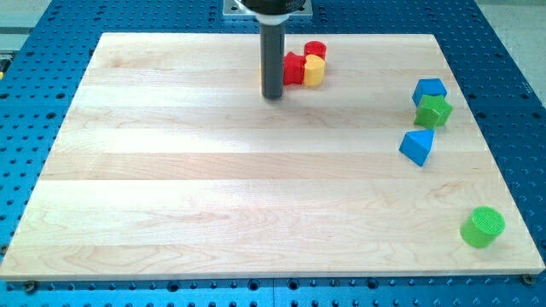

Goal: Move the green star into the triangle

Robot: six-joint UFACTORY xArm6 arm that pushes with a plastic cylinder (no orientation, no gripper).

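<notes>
The green star (433,111) lies near the board's right edge, just below a blue cube-like block (429,89) and touching it. The blue triangle (416,146) lies a little below and to the left of the star, with a small gap between them. My tip (272,95) is at the view's top centre, far to the left of the star. It stands just left of a red block (294,67).
A yellow block (314,71) and a red cylinder (316,49) cluster beside the red block; a bit of yellow (261,75) shows behind the rod. A green cylinder (482,227) stands at the bottom right. The wooden board (213,196) sits on a blue perforated table.
</notes>
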